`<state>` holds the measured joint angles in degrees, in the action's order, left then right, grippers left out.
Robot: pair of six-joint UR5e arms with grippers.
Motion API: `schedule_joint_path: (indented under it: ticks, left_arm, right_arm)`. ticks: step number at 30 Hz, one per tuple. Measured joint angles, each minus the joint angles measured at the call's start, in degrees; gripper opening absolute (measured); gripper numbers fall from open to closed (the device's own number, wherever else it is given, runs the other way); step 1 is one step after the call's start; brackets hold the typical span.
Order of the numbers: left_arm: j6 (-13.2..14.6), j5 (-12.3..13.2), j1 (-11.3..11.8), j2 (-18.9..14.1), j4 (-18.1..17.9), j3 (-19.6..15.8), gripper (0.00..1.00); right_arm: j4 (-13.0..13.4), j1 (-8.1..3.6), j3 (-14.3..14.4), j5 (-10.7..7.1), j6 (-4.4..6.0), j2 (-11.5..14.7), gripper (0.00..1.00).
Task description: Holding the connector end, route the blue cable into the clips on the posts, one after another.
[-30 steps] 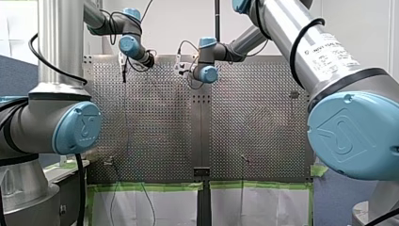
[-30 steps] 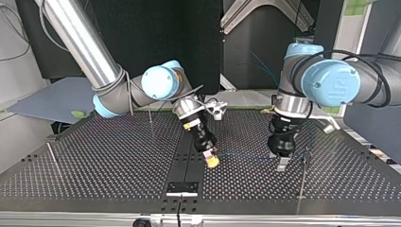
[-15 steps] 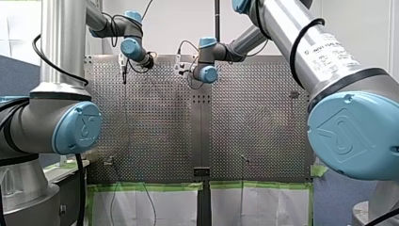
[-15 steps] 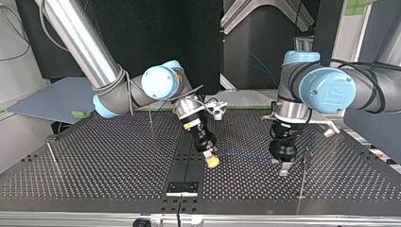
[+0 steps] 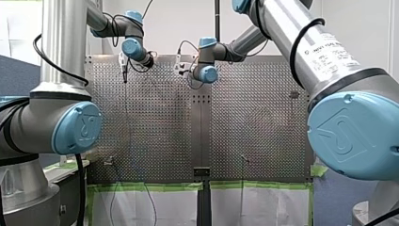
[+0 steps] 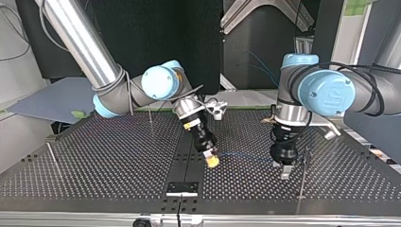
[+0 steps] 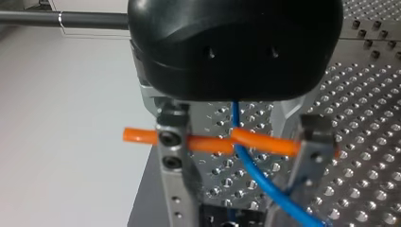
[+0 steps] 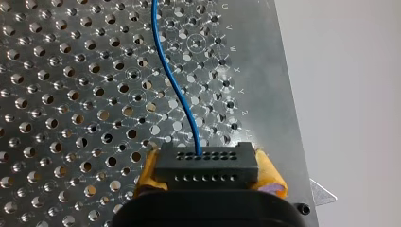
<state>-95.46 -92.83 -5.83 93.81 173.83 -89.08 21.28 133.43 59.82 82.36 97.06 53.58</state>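
Your right tool (image 8: 208, 176) is closed on the black connector (image 8: 207, 164); its yellow pads (image 8: 270, 176) press the block from both sides. The blue cable (image 8: 176, 94) comes out of the connector and goes ahead of the tool in a soft curve over the perforated tabletop (image 8: 71, 94). In the top view you find this tool near the middle, tilted, with the pads low over the tabletop. From it the cable goes as a thin line toward the view's right, to your left tool (image 6: 284, 171).

The left tool stands upright there, with its tips close to the tabletop. In its wrist view the two metal fingers (image 7: 172, 151) are apart, so it is open. Each finger carries its own orange piece (image 7: 265, 141), and the two meet in the middle. The blue cable passes down between the fingers and crosses these pieces, and the fingers do not squeeze it. Just beside this tool, toward the top view's right, stands a thin post (image 6: 302, 177), a little tilted. You cannot tell whether the cable touches it.
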Motion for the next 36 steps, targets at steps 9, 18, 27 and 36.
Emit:
schedule_joint_path:
  ticks: [9, 18, 27, 36]
  left_arm:
    - [0.2, -0.8, 0.0, 0.0, -0.5, 0.0, 0.49]
    - [0.3, -1.0, 0.0, -0.1, -0.7, 0.0, 0.0]
    - [0.2, -2.3, 0.0, -0.1, -0.6, 0.0, 0.0]
    - [0.0, -2.5, -1.2, 1.0, -0.1, 0.0, 0.0]
  right_arm:
    - [0.0, 0.02, 0.0, 0.0, -0.05, 0.0, 0.0]
    - [0.0, 0.01, 0.0, -0.01, -0.16, 0.0, 0.0]
    - [-0.1, -0.05, 0.0, -0.05, -0.18, -0.1, 0.0]
    - [-1.0, -0.33, 0.4, -0.07, -0.17, -0.1, 0.0]
